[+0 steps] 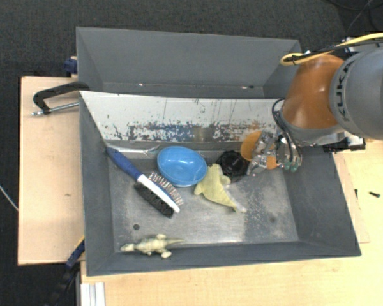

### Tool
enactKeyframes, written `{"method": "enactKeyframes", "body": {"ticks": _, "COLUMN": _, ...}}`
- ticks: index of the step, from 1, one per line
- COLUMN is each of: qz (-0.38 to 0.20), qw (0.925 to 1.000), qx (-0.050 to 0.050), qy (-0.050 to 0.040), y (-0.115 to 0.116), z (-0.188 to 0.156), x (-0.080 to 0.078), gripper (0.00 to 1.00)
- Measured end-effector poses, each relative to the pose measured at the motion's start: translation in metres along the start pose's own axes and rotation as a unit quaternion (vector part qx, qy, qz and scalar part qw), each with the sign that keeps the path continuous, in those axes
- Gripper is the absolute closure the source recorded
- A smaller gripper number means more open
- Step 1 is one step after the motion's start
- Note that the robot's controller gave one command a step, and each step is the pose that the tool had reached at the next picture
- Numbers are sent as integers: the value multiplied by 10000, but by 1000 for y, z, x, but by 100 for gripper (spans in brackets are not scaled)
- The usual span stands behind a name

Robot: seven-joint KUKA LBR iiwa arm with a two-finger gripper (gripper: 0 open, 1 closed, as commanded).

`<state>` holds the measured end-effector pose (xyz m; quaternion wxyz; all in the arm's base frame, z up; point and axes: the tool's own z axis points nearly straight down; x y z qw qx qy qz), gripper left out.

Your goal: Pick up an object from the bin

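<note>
Grey metal walls slope down to the floor of the bin [306,209], which is probably why the blue bowl [180,165], the blue-handled brush [154,194] and the pale yellow crumpled piece [218,191] lie gathered mid-floor. The gripper [272,156] sits low near the back wall, just beside a black round thing [232,163] (the likeliest pick, we judge). We cannot tell whether it is open or closed. A pale toy lizard [151,246] lies apart by the front wall.

One each: blue bowl [180,164], blue-handled brush [147,187], black round thing [231,163], pale yellow lump [218,191], toy lizard [150,245].
</note>
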<state>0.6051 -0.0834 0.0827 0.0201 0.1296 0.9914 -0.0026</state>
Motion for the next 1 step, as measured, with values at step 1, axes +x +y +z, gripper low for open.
{"method": "enactKeyframes", "body": {"ticks": 1, "qz": -44, "qw": 9999, "qx": -25, "qy": 135, "y": 55, "z": -159, "x": 38, "gripper": 100}}
